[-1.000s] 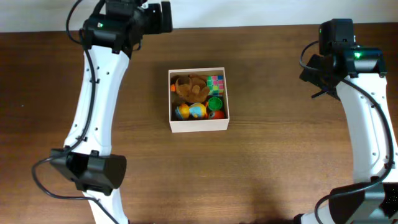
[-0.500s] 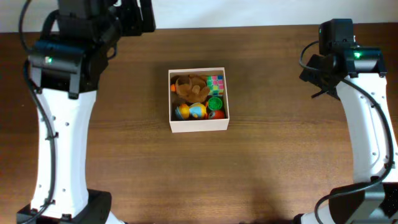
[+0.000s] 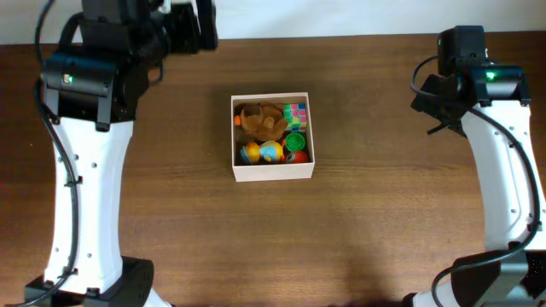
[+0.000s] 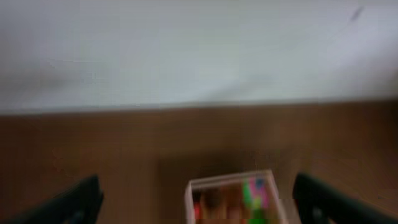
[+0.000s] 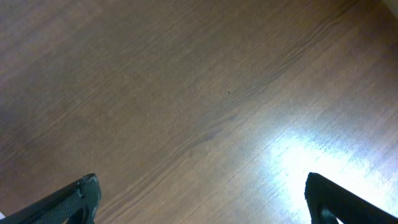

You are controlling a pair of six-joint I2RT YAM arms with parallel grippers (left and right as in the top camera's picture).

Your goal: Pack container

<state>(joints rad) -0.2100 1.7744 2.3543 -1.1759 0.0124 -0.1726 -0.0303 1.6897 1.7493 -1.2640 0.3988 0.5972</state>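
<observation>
No legible txt, labels or nos. anywhere; left-wrist view blurred

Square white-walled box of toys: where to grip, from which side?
Top rim of one wall of the square white-walled box, pinched from straight above, one finger inside, one outside. The walls are thin and upright, the top open, the box flat on the brown wooden table. The small colourful toys crowd the inside, so probably pick a gap.

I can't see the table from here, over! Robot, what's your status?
Left gripper open, empty. Right gripper open, empty. Container holds toys, neither gripper near it. Nothing in the way.
</observation>
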